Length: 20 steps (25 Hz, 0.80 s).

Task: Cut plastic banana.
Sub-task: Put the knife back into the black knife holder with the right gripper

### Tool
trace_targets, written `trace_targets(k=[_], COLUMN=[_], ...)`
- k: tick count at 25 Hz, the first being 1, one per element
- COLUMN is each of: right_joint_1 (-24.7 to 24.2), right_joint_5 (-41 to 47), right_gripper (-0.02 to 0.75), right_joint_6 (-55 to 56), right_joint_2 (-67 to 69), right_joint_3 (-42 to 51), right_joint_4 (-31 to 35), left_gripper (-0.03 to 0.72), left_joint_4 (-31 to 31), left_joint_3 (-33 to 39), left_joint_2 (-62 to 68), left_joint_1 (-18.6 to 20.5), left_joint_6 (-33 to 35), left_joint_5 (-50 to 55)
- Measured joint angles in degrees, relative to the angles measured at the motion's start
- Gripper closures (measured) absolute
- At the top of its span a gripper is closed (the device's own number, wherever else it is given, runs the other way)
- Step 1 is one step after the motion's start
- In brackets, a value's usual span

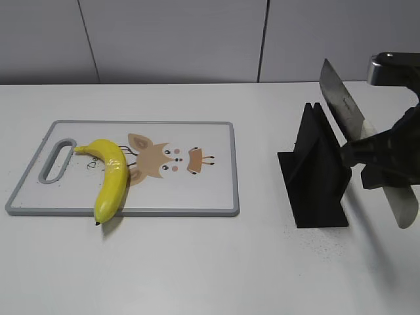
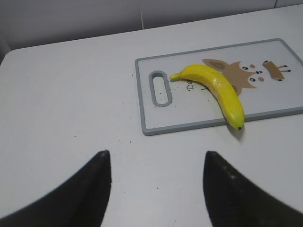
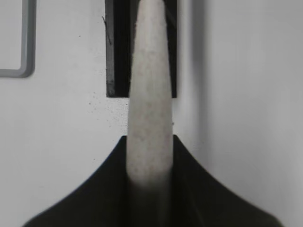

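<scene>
Your banana (image 1: pixel 110 181) lies on the board's (image 1: pixel 197 197) left, tip overhanging. Likely light, stiff, slippery: pin its middle. Left jaws apart over the desk (image 2: pixel 71 94); right jaws clamp the knife (image 1: pixel 367 141).

One glossy yellow curved plastic banana (image 1: pixel 110 181), one grey-rimmed white cutting board (image 1: pixel 210 190) (printed with a cartoon animal), one black angular knife stand (image 1: pixel 314 177), one steel-bladed knife with a pale handle (image 1: pixel 344 104), and two black grippers, left (image 2: pixel 156 189) and right (image 1: pixel 377 157).
</scene>
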Motion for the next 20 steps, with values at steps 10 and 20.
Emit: trace_targets(k=[10,20], right_joint_1=[0.00,0.00], right_joint_5=[0.40,0.72], right_gripper=[0.559,0.559], right_joint_6=[-1.98,-2.42], right_joint_2=[1.87,6.60], right_joint_3=[-4.57,-4.68], right_joint_4=[4.40,4.49], left_gripper=[0.099,0.105], left_joint_4=[0.00,0.00], left_joint_3=[0.00,0.00], left_joint_2=[0.00,0.00], left_joint_1=[0.00,0.00], left_joint_6=[0.00,0.00], left_joint_5=[0.00,0.00])
